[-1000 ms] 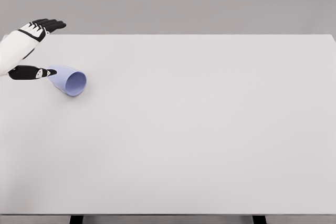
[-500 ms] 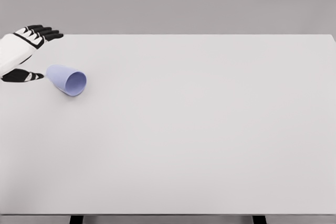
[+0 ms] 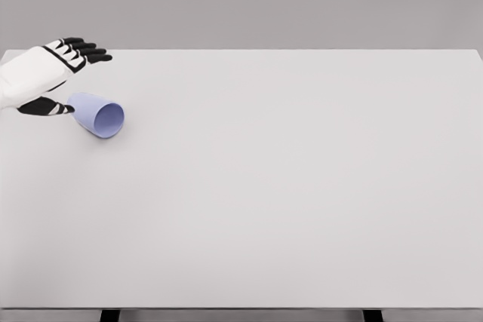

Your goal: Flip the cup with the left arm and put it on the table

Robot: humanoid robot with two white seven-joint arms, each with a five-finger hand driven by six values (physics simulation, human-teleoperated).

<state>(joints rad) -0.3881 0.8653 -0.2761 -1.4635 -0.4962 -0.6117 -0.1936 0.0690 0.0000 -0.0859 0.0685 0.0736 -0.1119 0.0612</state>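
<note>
Plain grey wall fills the top of the frame, and below it a wide white table [image 3: 287, 186] takes up nearly everything else. At the upper left of the frame a pale lavender cup [image 3: 96, 115] lies on its side on the tabletop, its open mouth turned toward the lower right. The left hand [image 3: 49, 73] reaches in from the left edge just beside the cup's closed end, its black fingers [image 3: 89, 52] spread and extended above the cup, holding nothing. Its thumb [image 3: 47, 107] points at the cup's base, close to touching it.
</note>
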